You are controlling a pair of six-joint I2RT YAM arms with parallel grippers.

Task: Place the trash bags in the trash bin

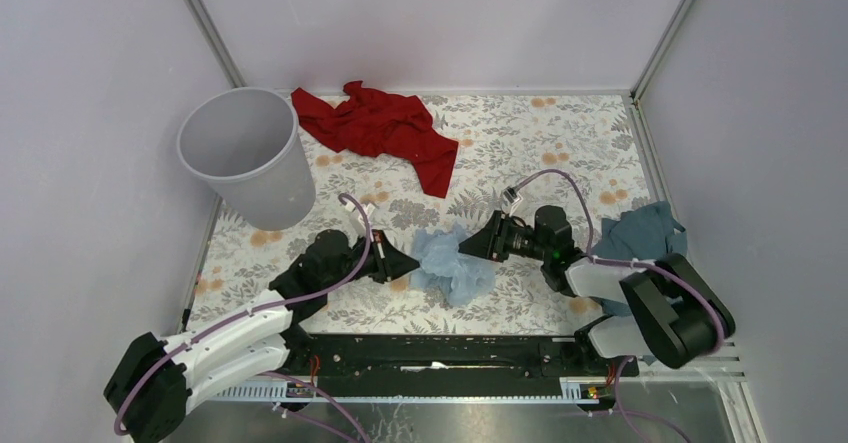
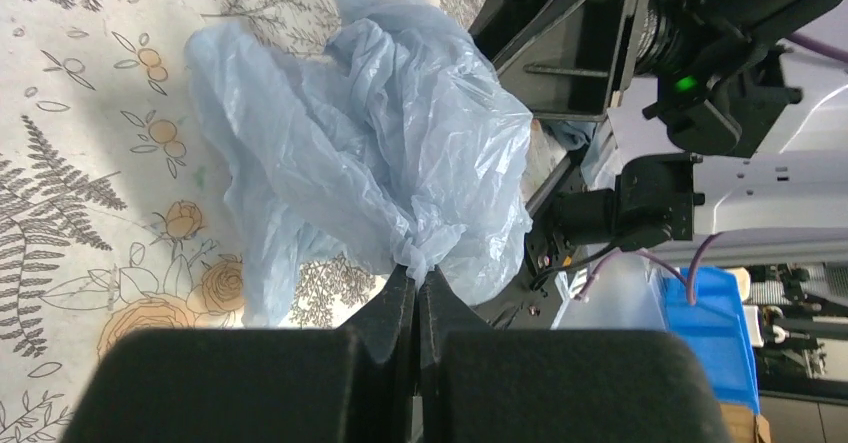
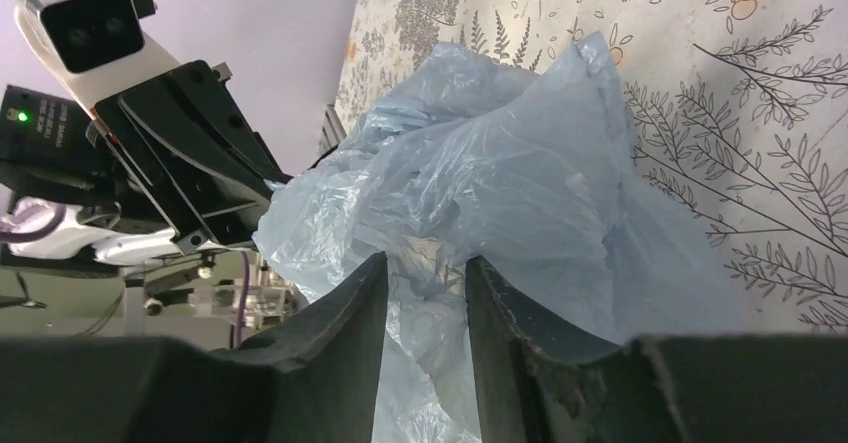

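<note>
A crumpled pale blue trash bag [image 1: 452, 263] is held up above the floral table between my two grippers. My left gripper [image 1: 408, 262] is shut on a bunched fold at the bag's left side; in the left wrist view the film [image 2: 370, 153] is pinched at the fingertips of that gripper [image 2: 420, 268]. My right gripper [image 1: 466, 246] is at the bag's right side. Its jaws stand apart around loose film [image 3: 500, 183] in the right wrist view, where the gripper [image 3: 425, 261] is not closed on it. The light grey trash bin [image 1: 270, 188] stands upright at the back left, apart from both grippers.
A red cloth [image 1: 385, 128] lies at the back, to the right of the bin. A dark teal cloth [image 1: 645, 231] lies by the right wall behind the right arm. Walls enclose the table on three sides.
</note>
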